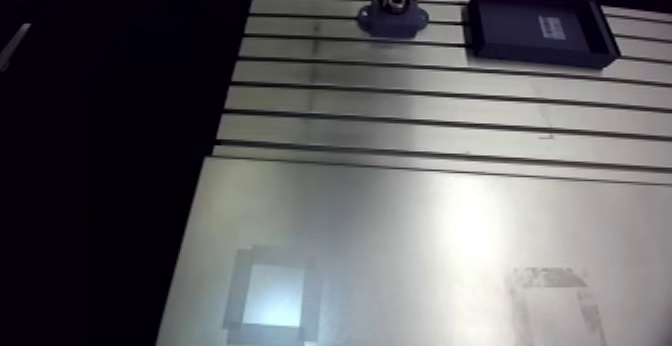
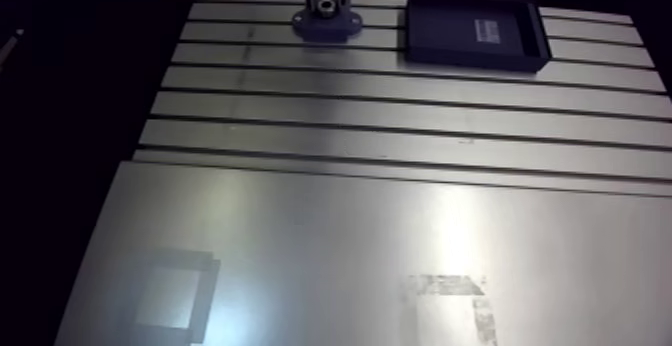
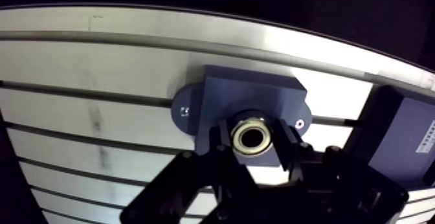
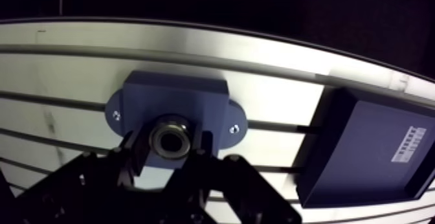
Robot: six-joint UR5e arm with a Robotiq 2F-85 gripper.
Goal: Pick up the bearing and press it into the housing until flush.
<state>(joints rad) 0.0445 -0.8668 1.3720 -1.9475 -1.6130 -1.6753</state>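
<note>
- The slotted aluminium table (image 1: 400,120) carries everything. The work sits at its far edge in the arm view, so downward force lands on solid metal.
- A dark tray (image 1: 540,28) lies just beside the work, apart from it. It plays no part in the press, so the arm should stay clear of its wall.
- The blue housing (image 3: 246,94), a block on an oval flange with a screw hole at each end, lies flat on the table directly under the gripper.
- The gripper (image 4: 169,139) is clenched on the bearing, one finger (image 3: 223,139) on either side of its outer ring.
- The bearing (image 3: 250,138), a steel ring with its hole facing the wrist camera, is held over the middle of the housing block. Whether it has entered the bore cannot be told.
- To press well, I would keep the ring level and centred on the bore and push straight down, slowly. A tilted ring would likely jam. I would stop once its face lies even with the block.
</note>
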